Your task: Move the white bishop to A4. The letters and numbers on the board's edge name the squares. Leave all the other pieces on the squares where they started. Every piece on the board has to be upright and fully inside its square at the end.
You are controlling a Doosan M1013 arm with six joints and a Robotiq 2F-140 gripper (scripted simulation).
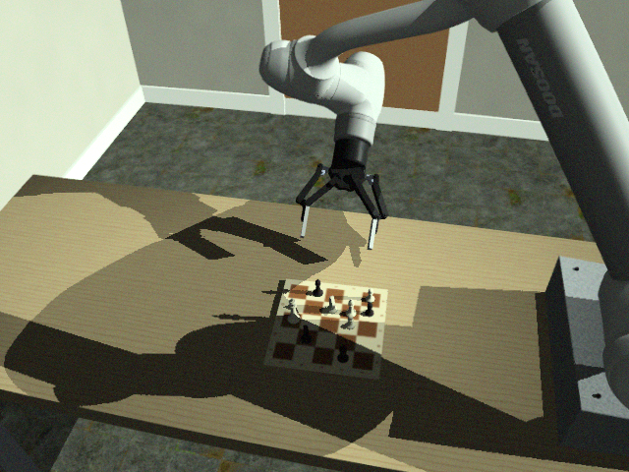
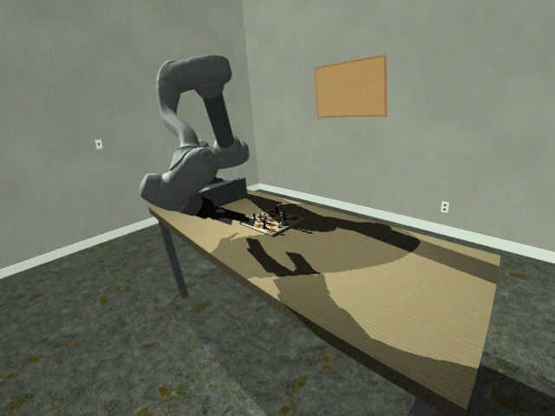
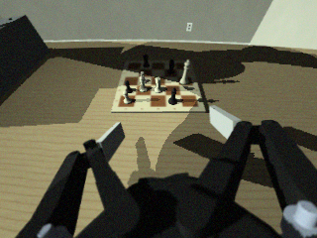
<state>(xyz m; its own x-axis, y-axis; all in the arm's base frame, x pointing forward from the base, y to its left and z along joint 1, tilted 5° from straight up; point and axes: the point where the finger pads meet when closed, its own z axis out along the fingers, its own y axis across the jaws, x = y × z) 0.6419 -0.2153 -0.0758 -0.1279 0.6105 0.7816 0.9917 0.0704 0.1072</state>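
A small chessboard [image 1: 320,369] [image 2: 293,220] [image 3: 158,109] lies on the wooden table [image 1: 127,264], with several white and black pieces upright on it. The tallest white piece [image 1: 292,311] [image 3: 186,72] stands near the board's left edge in the top view. Other white pieces [image 1: 349,308] [image 3: 158,84] stand mid-board. At this size I cannot tell which white piece is the bishop. My gripper [image 1: 337,238] [image 3: 164,122] is open and empty. It hangs above the table beyond the board's far edge, well clear of the pieces. In the exterior view it shows as a dark shape between the arm's wrist and the board.
The robot's grey base block [image 1: 574,305] [image 2: 224,188] [image 3: 15,55] stands on the table to the right of the board in the top view. Black pieces [image 1: 317,287] [image 1: 305,333] [image 1: 342,354] stand among the white ones. Dark arm shadows cross the table and half the board.
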